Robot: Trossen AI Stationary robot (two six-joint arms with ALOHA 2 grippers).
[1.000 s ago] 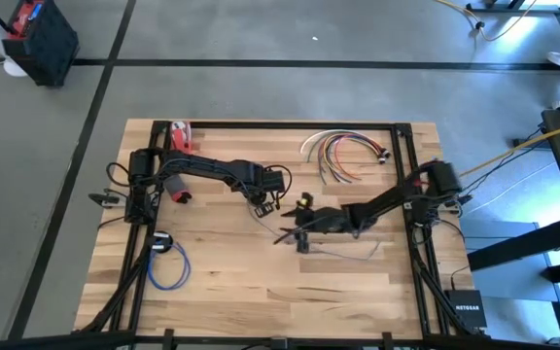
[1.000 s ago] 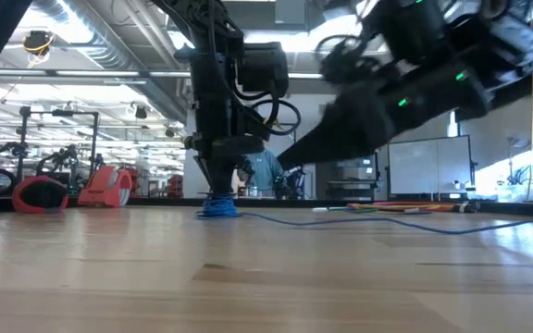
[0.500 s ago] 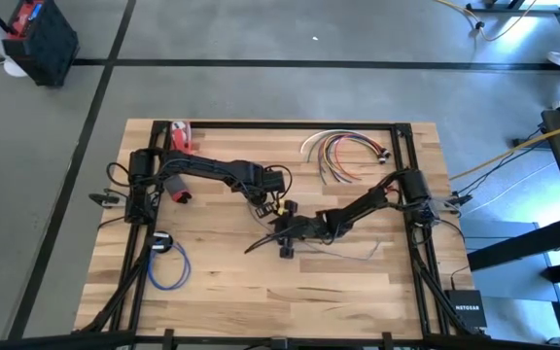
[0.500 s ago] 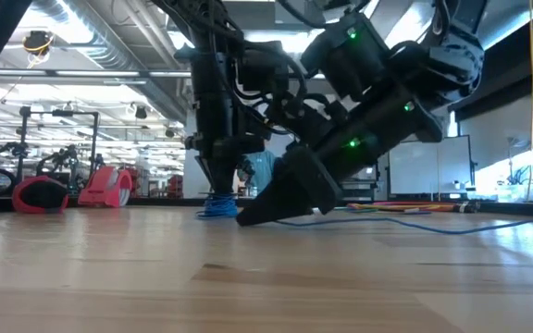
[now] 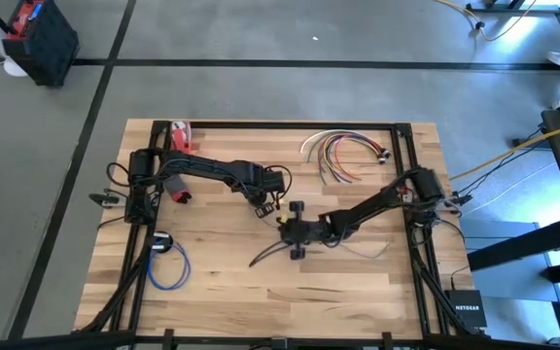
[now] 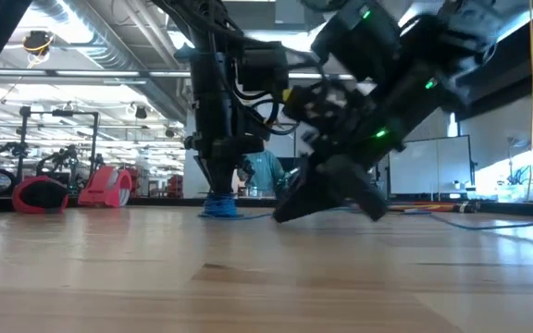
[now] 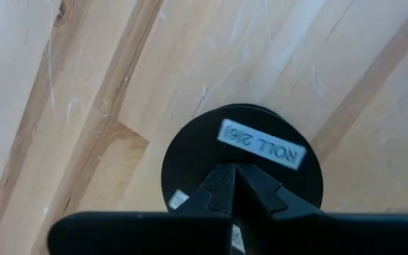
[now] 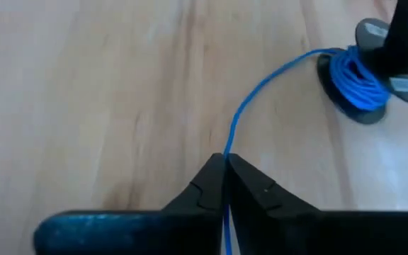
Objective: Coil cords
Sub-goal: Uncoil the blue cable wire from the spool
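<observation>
From my left wrist camera I see the left tool [image 7: 234, 185] with its 2 dark fingers [image 7: 217, 190] pressed together, tips meeting in a point right over a round black disc [image 7: 190, 152]. The disc is the top of a spool of blue cord on the pale wooden worktop [image 7: 83, 85] and carries a small white label [image 7: 262, 143] with printed text, seen upside down; a second small white patch shows at the disc's edge beside the fingers. The worktop's planks run diagonally, with fine scratches and a darker board seam crossing near the disc.
</observation>
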